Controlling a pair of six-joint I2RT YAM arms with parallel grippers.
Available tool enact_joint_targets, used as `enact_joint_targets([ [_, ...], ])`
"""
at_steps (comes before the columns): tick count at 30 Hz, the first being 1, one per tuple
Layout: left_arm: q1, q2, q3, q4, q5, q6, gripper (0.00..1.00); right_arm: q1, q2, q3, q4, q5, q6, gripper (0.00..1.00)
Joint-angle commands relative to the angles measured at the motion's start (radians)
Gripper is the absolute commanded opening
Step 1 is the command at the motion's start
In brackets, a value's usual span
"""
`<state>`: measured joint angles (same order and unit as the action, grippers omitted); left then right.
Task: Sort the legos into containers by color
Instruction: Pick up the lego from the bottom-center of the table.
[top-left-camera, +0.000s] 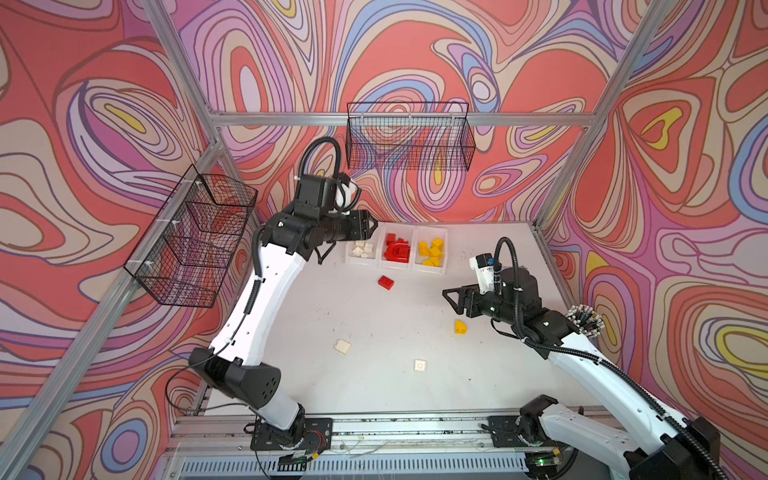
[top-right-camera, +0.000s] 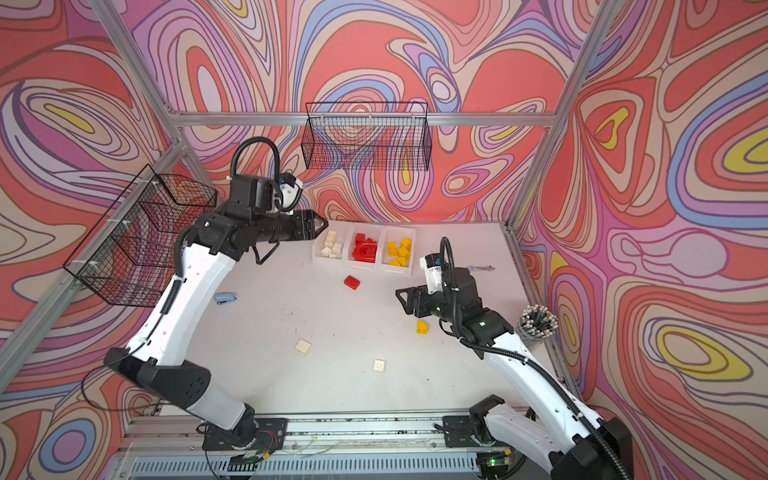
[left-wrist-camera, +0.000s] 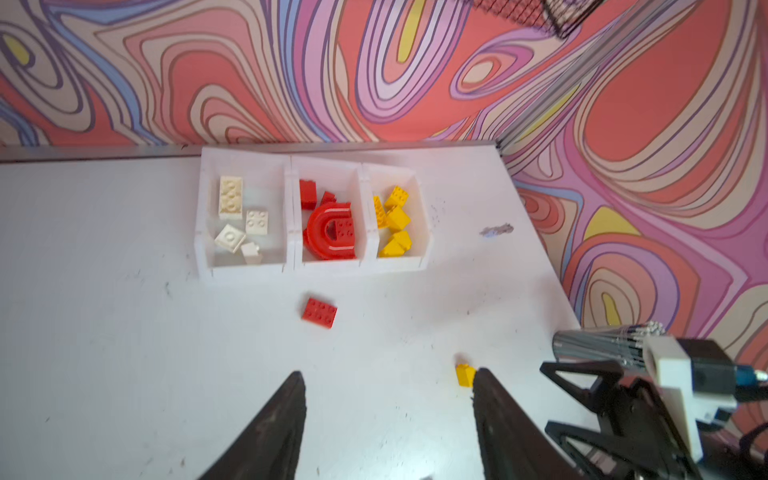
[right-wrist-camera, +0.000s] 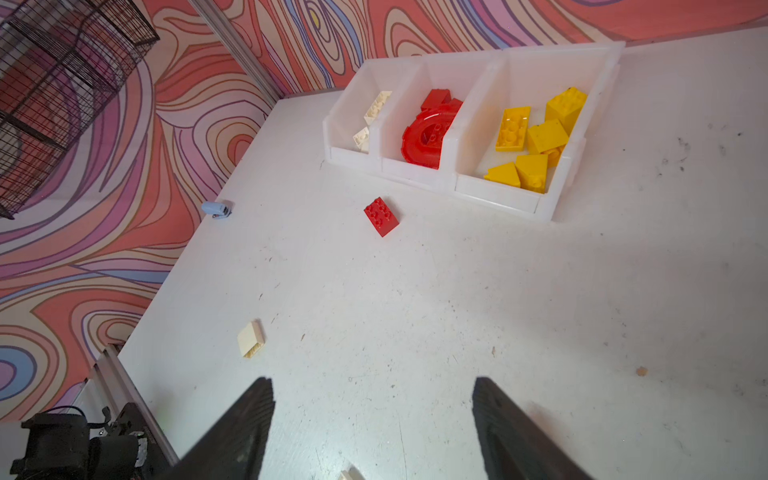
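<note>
Three joined white containers stand at the table's back, holding white, red and yellow legos apart by colour. Loose on the table lie a red brick, a yellow brick and two white bricks. My left gripper hovers open and empty over the white bin's left edge. My right gripper is open and empty, raised just beyond the yellow brick.
A light-blue stapler lies near the table's left edge. A cup of pens stands at the right edge behind my right arm. Black wire baskets hang on the back and left walls.
</note>
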<state>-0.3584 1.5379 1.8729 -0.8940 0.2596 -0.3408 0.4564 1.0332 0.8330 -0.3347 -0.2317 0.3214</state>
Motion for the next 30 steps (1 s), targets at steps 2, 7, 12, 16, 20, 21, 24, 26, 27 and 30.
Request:
enact_joint_targets([
  [2, 0.001, -0.108, -0.18, -0.006, -0.045, 0.032, 0.64, 0.102, 0.069, 0.051, -0.091, 0.157, -0.048, 0.79],
  [7, 0.001, -0.233, -0.37, -0.024, -0.086, 0.045, 0.64, 0.289, 0.148, 0.077, -0.136, 0.34, -0.072, 0.77],
  [12, 0.0, -0.384, -0.588, 0.023, -0.156, 0.043, 0.64, 0.446, 0.213, 0.053, -0.157, 0.385, -0.078, 0.75],
  [16, 0.0, -0.46, -0.727, 0.081, -0.197, 0.028, 0.65, 0.559, 0.271, 0.034, -0.18, 0.447, -0.046, 0.75],
  [20, 0.001, -0.508, -0.834, 0.159, -0.213, 0.005, 0.65, 0.646, 0.323, 0.022, -0.204, 0.508, 0.006, 0.75],
  [21, 0.001, -0.514, -0.849, 0.172, -0.213, 0.003, 0.65, 0.661, 0.334, 0.015, -0.204, 0.509, 0.018, 0.75],
  [24, 0.003, -0.516, -0.856, 0.176, -0.224, 0.006, 0.65, 0.692, 0.358, -0.008, -0.208, 0.514, 0.056, 0.75],
  [26, 0.006, -0.519, -0.857, 0.171, -0.225, 0.011, 0.66, 0.705, 0.37, -0.021, -0.211, 0.519, 0.093, 0.75],
  [27, 0.007, -0.523, -0.862, 0.171, -0.225, 0.012, 0.66, 0.713, 0.373, -0.03, -0.21, 0.524, 0.111, 0.75],
  [30, 0.01, -0.532, -0.87, 0.168, -0.223, 0.016, 0.66, 0.73, 0.387, -0.049, -0.206, 0.533, 0.165, 0.75],
])
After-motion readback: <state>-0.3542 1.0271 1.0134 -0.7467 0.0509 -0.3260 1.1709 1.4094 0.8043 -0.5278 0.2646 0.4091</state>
